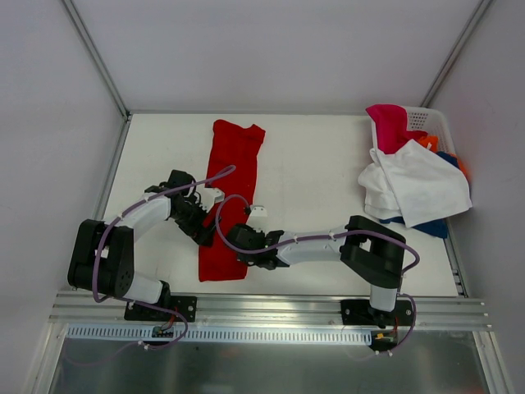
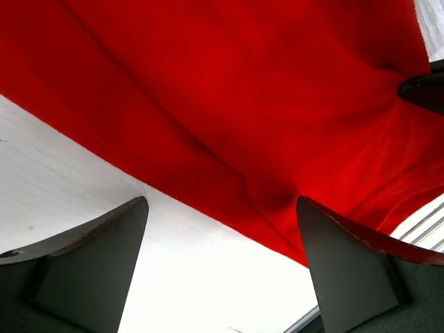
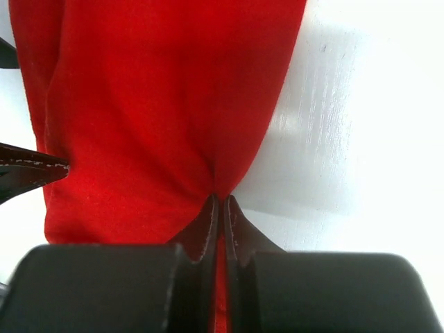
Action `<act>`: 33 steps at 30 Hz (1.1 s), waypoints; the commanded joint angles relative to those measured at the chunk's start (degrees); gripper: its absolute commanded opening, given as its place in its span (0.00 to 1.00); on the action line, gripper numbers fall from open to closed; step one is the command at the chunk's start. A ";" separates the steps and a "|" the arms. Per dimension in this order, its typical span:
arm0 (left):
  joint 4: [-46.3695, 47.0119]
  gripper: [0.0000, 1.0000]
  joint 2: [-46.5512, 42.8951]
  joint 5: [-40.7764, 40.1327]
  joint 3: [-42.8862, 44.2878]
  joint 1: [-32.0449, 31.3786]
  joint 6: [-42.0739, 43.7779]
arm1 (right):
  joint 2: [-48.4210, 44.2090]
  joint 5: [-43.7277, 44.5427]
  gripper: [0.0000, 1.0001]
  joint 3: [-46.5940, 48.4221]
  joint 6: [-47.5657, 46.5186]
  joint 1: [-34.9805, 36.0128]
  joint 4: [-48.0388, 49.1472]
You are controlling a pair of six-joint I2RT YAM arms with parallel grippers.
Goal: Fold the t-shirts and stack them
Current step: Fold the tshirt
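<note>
A bright red t-shirt (image 1: pixel 234 176) lies on the white table (image 1: pixel 316 185) as a long narrow strip running from far to near. My left gripper (image 1: pixel 203 232) is open at the strip's left edge near its near end. In the left wrist view its jaws (image 2: pixel 222 202) stand wide apart over the hem of the red cloth (image 2: pixel 243 90). My right gripper (image 1: pixel 242 246) is shut on the strip's right edge near the near end. The right wrist view shows the fingers (image 3: pixel 220 199) pinching a fold of the red cloth (image 3: pixel 152 104).
A white perforated basket (image 1: pixel 428 120) stands at the far right. A magenta tee (image 1: pixel 389 125), an orange tee (image 1: pixel 427 143), a white tee (image 1: pixel 418 187) and a blue tee (image 1: pixel 432 226) spill over it. A metal rail (image 1: pixel 262 305) runs along the near edge.
</note>
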 commanded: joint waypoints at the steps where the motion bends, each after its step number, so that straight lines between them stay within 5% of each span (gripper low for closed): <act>1: -2.83 0.90 1.54 1.45 -0.27 -0.60 0.97 | -0.87 0.59 0.01 -2.32 0.22 -0.42 -3.47; 12: -14.33 0.90 -4.08 6.37 6.68 -1.13 2.11 | -0.44 0.59 0.00 -1.88 -0.66 -0.94 -3.47; 28: -13.12 0.83 6.63 5.85 6.50 -3.94 3.52 | 5.98 -1.96 0.00 5.41 -6.02 -5.78 -3.47; 33: -10.04 0.69 7.43 2.51 4.31 -7.10 2.38 | 7.91 -3.27 0.00 6.64 -5.93 -6.13 -3.47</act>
